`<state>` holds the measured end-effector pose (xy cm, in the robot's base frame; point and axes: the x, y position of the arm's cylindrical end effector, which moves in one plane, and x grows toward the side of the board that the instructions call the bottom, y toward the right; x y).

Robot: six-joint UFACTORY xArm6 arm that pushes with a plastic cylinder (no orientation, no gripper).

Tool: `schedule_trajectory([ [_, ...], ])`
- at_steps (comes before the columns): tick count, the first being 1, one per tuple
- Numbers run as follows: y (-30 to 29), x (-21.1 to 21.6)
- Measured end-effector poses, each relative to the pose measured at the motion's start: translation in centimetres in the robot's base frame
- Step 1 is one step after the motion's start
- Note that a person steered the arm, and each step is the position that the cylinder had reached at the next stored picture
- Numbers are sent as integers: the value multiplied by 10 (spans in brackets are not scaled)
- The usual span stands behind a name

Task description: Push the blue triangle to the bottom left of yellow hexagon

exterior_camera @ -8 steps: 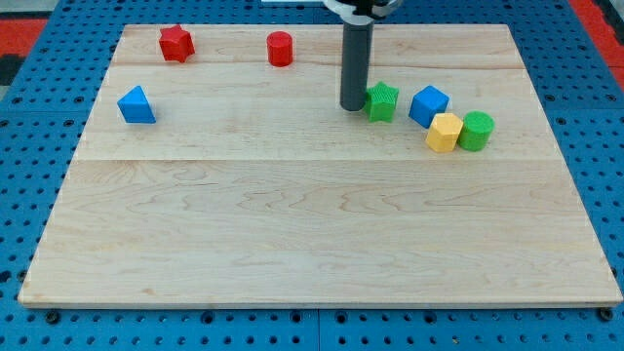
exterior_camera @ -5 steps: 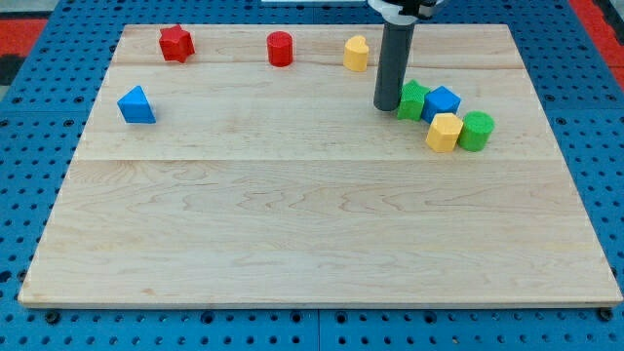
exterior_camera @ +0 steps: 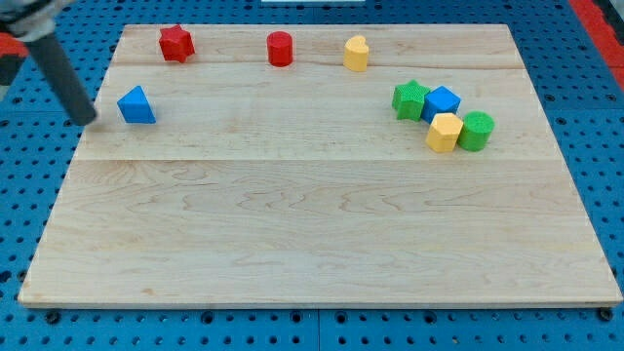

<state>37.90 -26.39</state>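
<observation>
The blue triangle (exterior_camera: 136, 105) lies on the wooden board at the view's upper left. The yellow hexagon (exterior_camera: 445, 132) sits at the view's right, touching a blue cube (exterior_camera: 443, 101) above it and a green cylinder (exterior_camera: 477, 131) on its right. My tip (exterior_camera: 88, 119) is at the board's left edge, just left of the blue triangle, with a small gap between them. The rod leans up toward the view's top left corner.
A green star (exterior_camera: 410, 99) touches the blue cube's left side. A red star (exterior_camera: 176, 43), a red cylinder (exterior_camera: 280, 48) and a yellow block with a rounded top (exterior_camera: 356, 53) stand along the board's top edge (exterior_camera: 312, 27).
My tip has left the green star at the view's right and crossed to the board's left edge beside the blue triangle. The green star was pushed right against the blue cube.
</observation>
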Motion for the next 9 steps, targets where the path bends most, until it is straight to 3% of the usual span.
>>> schedule_trajectory([
  [1,70,0],
  [2,-1,-3],
  [3,-7,-31],
  [4,50,-47],
  [5,148,-28],
  [6,198,-8],
  [7,184,0],
  [9,323,10],
])
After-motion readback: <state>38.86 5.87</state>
